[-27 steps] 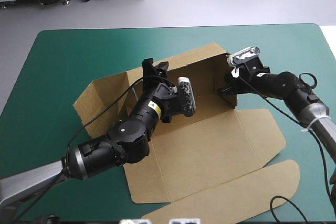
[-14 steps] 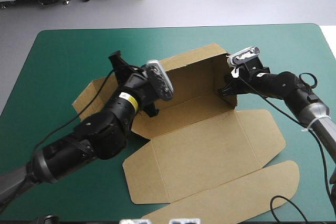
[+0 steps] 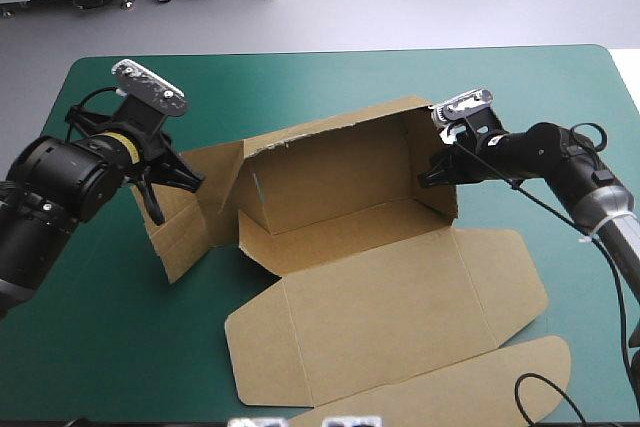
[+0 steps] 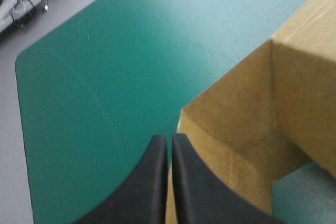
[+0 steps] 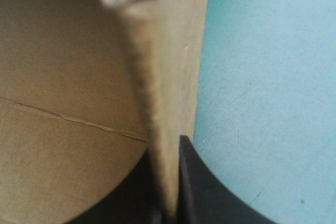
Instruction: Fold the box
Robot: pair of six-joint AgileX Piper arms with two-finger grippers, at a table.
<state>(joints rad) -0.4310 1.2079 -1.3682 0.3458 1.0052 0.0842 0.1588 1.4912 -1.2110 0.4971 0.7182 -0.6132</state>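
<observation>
Box (image 3: 370, 287) in centre of frame on teal-green cover (image 3: 300, 87), partly folded: back wall and right end wall raised, lid flat toward lower right. Right gripper (image 3: 431, 175) at right of centre, almost closed, pinching end wall edge. Left gripper (image 3: 172, 195) at left, closed and empty over left flap edge.

Far strip of desk (image 3: 300, 82) beyond the box (image 3: 350, 287) lies bare, likewise the near-left corner. Raised back wall (image 3: 330, 172) & right end wall (image 3: 420, 142) block the middle; flat lid flaps (image 3: 470, 387) cover near-right. Left hand (image 3: 168, 192) is over left flap (image 3: 185, 237), right hand (image 3: 432, 175) clamps the right end wall, so both ends are closed off
</observation>
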